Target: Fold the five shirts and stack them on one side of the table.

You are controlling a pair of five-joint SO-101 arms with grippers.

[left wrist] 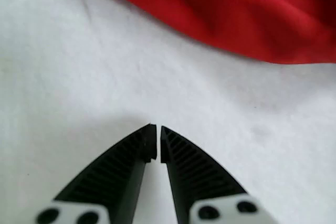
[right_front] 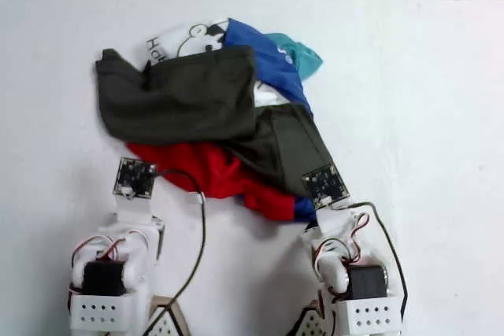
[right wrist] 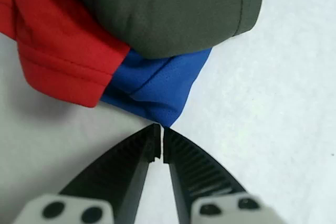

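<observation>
High view: the shirts are heaped at twelve o'clock from the arm bases, with a crumpled olive-green cotton shirt [right_front: 181, 100] topmost over a red jersey shirt [right_front: 201, 171] and a blue mesh shirt [right wrist: 157, 85]. The left gripper [left wrist: 157, 129] and right gripper [right wrist: 160, 128] are clenched on nothing. No fold is judged begun, so one shirt must first be pulled free.

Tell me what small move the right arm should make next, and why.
Probably open the right tool and ease it forward onto the blue shirt. The tool is shut and empty, its tip just short of that shirt's corner, which pokes out from under the dark green shirt in an unfolded heap.
</observation>
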